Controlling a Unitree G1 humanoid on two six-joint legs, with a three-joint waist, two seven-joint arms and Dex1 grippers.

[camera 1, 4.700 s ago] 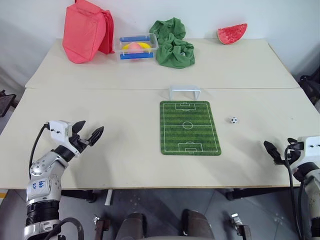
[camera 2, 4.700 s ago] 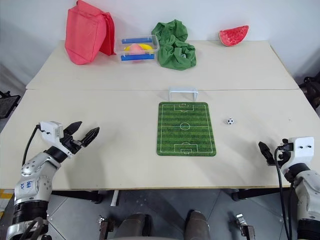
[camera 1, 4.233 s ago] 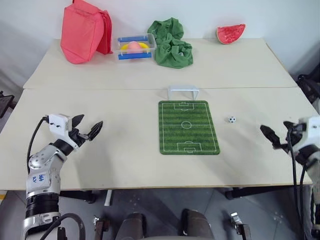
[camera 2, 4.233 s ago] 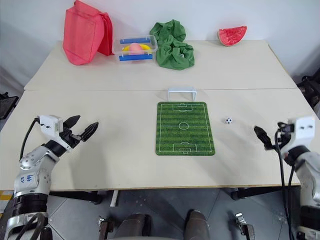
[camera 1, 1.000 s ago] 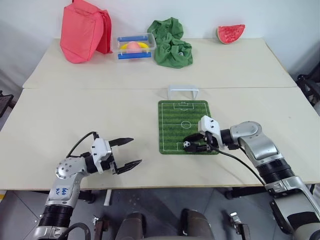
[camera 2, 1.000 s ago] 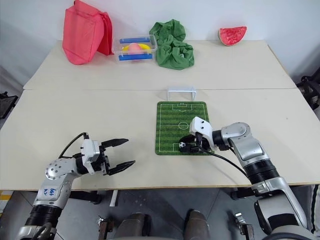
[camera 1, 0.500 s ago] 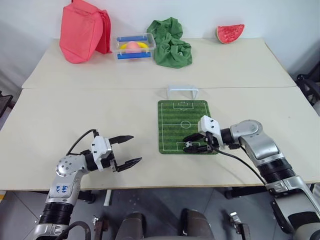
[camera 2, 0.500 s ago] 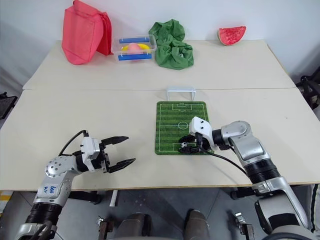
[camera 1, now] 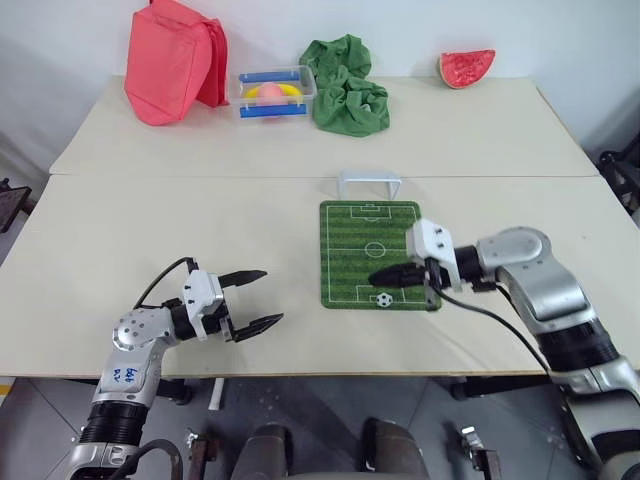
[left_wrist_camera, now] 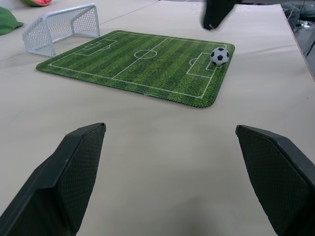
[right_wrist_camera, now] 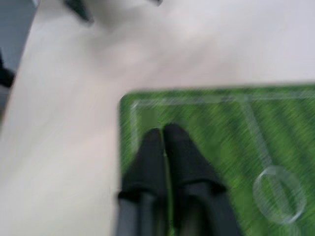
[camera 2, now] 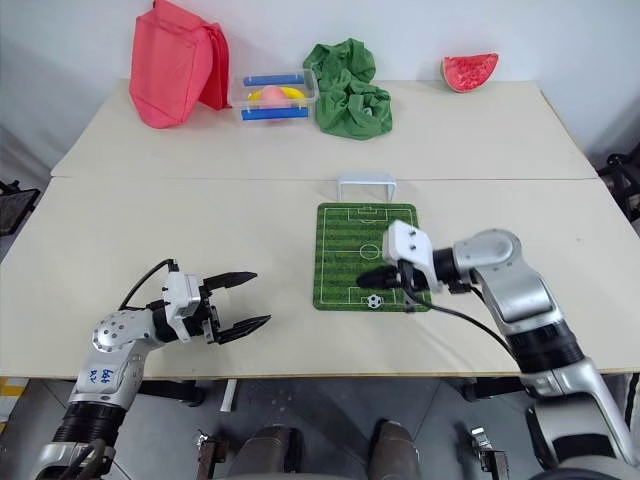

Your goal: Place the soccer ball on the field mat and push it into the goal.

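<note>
The soccer ball (camera 1: 381,299) lies free on the field mat (camera 1: 372,232), inside the penalty box at the mat's near end. My right gripper (camera 1: 378,278) hovers just above and beyond the ball, shut, holding nothing; its fingers (right_wrist_camera: 164,135) press together over the mat's near half. The white goal (camera 1: 368,182) stands at the mat's far end. My left gripper (camera 1: 272,297) is open and empty near the table's front edge, well to the left of the mat. In the left wrist view the ball (left_wrist_camera: 219,55) sits on the mat with the goal (left_wrist_camera: 59,27) beyond.
At the back of the table (camera 1: 200,210) stand a red bag (camera 1: 172,62), a clear box with blue handles (camera 1: 270,92), a dark green cloth bundle (camera 1: 345,85) and a watermelon slice (camera 1: 466,67). A seam crosses the table just behind the goal.
My right gripper let go of the soccer ball, shut, and lifted back a little. The ball now rests on the mat's near end. The left arm moved nearer the mat, then stayed put.
</note>
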